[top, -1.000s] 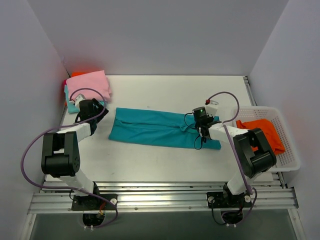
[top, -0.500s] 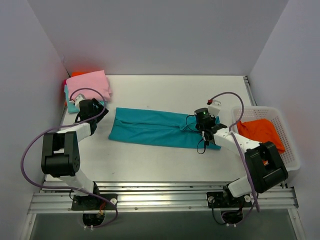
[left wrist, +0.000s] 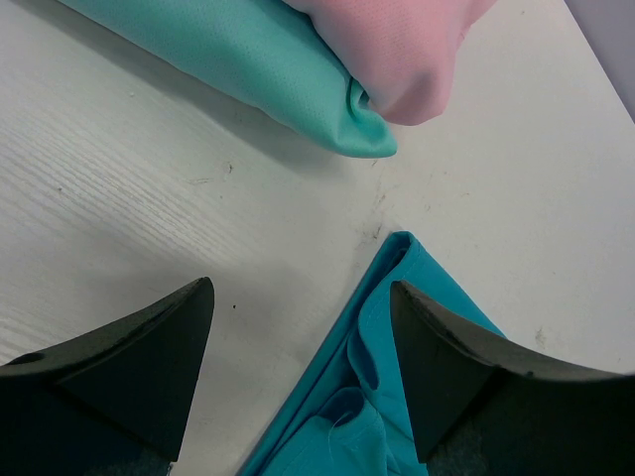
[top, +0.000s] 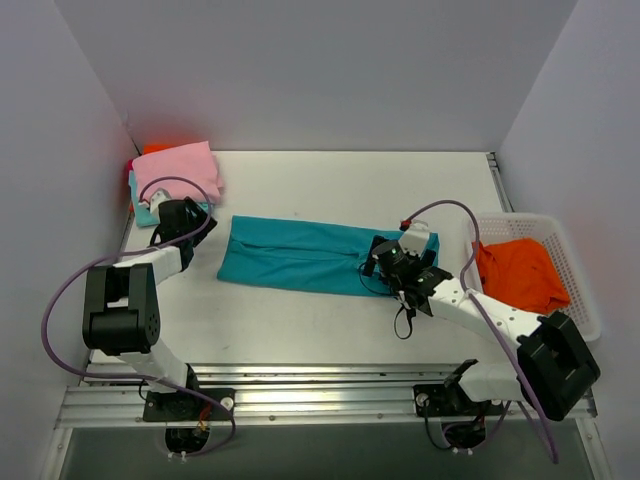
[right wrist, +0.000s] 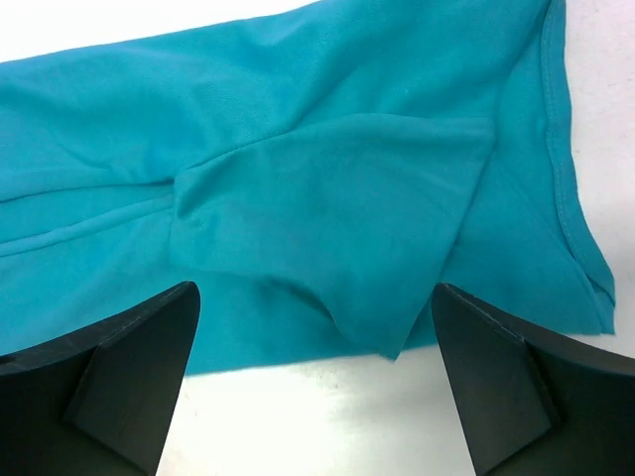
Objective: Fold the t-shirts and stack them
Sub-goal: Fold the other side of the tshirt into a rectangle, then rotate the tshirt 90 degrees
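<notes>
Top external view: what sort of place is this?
Probably a robot test cell: white walls enclose the table, the left arm and right arm stand on an aluminium rail, and a teal t-shirt lies flat.

A deep teal t-shirt [top: 290, 255] lies folded lengthwise across the middle of the white table [top: 300, 320]; a pale aqua t-shirt [top: 143, 212] sits in the far left corner, a white mesh basket [top: 583, 300] at the right edge.
</notes>
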Controlling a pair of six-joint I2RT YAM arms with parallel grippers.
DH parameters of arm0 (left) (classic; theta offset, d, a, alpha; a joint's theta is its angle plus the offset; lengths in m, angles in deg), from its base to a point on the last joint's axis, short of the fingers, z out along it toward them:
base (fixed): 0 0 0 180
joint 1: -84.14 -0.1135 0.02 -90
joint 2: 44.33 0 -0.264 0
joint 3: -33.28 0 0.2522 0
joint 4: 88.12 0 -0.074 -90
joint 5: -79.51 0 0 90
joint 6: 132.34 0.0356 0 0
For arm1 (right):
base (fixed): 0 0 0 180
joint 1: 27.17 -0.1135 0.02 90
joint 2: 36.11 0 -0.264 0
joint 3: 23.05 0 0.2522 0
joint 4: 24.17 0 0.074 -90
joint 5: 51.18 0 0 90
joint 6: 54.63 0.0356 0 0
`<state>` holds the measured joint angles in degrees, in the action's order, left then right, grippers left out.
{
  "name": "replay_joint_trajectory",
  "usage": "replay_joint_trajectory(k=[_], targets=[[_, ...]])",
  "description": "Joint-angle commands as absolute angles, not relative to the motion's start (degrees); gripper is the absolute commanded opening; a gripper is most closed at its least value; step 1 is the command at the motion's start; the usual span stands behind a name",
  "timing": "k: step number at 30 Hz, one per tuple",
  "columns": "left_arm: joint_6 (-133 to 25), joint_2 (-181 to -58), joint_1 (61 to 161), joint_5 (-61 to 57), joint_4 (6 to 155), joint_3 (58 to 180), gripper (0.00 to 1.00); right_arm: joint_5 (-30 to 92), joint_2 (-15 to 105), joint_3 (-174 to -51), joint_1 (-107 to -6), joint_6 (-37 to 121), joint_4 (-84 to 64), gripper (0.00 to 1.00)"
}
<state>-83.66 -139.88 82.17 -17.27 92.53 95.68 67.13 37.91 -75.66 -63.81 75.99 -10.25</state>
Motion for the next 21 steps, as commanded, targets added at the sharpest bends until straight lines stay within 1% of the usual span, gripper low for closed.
replay_joint_trajectory(k=[1,4,5,7,10,11,12,13,14,15,17,18,19,21], targets=[[-83.47,-140.13,82.03,-17.25,95.26,95.91,0.8,71.42,32.02,-74.61,-65.05,78.79,-5.31,1.0],[-83.47,-140.13,82.04,-17.34,95.25,96.0,0.8,75.01,32.0,-76.88,-64.97,76.78,-5.58,1.0],[-83.38,-140.13,82.04,-17.34,95.25,96.0,0.8,77.9,32.7,-77.93,-64.62,76.24,-5.66,1.0],[-83.38,-140.04,82.04,-17.34,95.25,96.0,0.8,80.03,36.3,-81.18,-64.0,74.05,-6.89,1.0],[-83.29,-139.95,82.04,-17.25,95.25,95.91,0.8,78.9,42.0,-83.65,-62.42,71.76,-8.91,1.0],[-83.29,-139.95,82.12,-17.25,95.25,95.91,0.8,75.41,43.33,-83.83,-61.98,71.32,-12.22,0.96],[-83.29,-139.95,82.04,-17.25,95.25,95.82,0.8,73.03,44.3,-83.66,-60.5,71.14,-13.56,0.83],[-83.29,-139.95,82.12,-17.08,95.34,95.91,0.8,70.66,45.79,-83.14,-59.52,71.66,-16.71,0.63],[-83.29,-140.04,82.12,-17.16,95.26,95.91,0.8,68.2,46.5,-81.48,-58.47,72.01,-18.31,0.55],[-83.29,-140.04,82.04,-17.17,95.25,95.91,0.8,63.82,47.55,-80.77,-56.2,72.28,-19.89,0.42],[-83.29,-140.04,82.12,-17.17,95.25,95.91,0.8,62.11,49.05,-80.58,-54.69,72.63,-22.01,0.24],[-83.29,-140.04,82.12,-17.25,95.25,95.91,0.8,62.19,50.97,-81.1,-54.07,72.55,-22.01,0.08],[-83.29,-140.04,82.12,-17.25,95.25,95.91,0.8,62.28,51.95,-81.81,-52.93,72.46,-21.75,0.0],[-83.29,-139.95,82.04,-17.25,95.34,95.82,0.8,62.37,55.36,-84.17,-51.79,72.46,-21.4,0.0]])
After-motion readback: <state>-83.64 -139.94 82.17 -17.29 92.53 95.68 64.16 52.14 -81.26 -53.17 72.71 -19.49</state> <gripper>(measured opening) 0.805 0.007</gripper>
